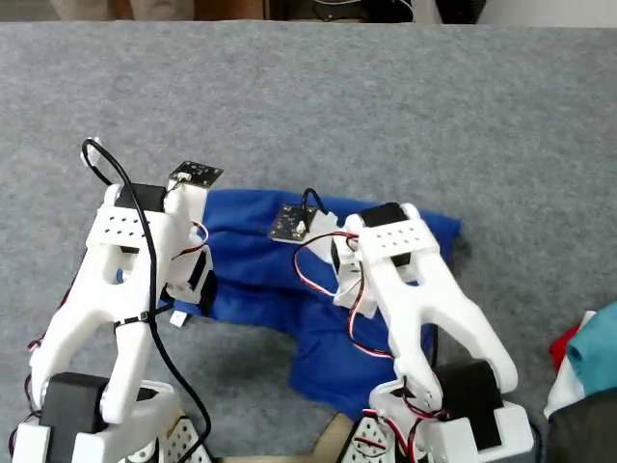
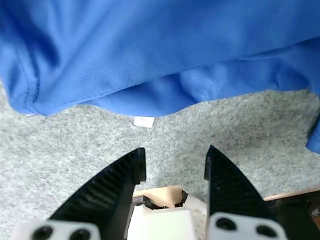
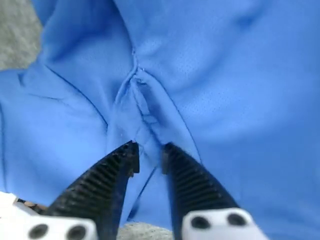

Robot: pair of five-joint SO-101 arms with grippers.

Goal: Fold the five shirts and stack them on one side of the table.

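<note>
A blue shirt (image 1: 251, 260) lies crumpled on the grey surface (image 1: 386, 106), under the arms. The left end effector (image 2: 175, 162) is spread beside its hem; the right end effector (image 3: 148, 152) pinches a fold. Other clothes (image 1: 588, 367) lie apart

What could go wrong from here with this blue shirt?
The right gripper pinches only a thin ridge of the blue shirt, so the cloth may slip out or bunch up when it is lifted. The left gripper is open over the table, just off the shirt's edge, so closing there would likely miss the cloth.
</note>
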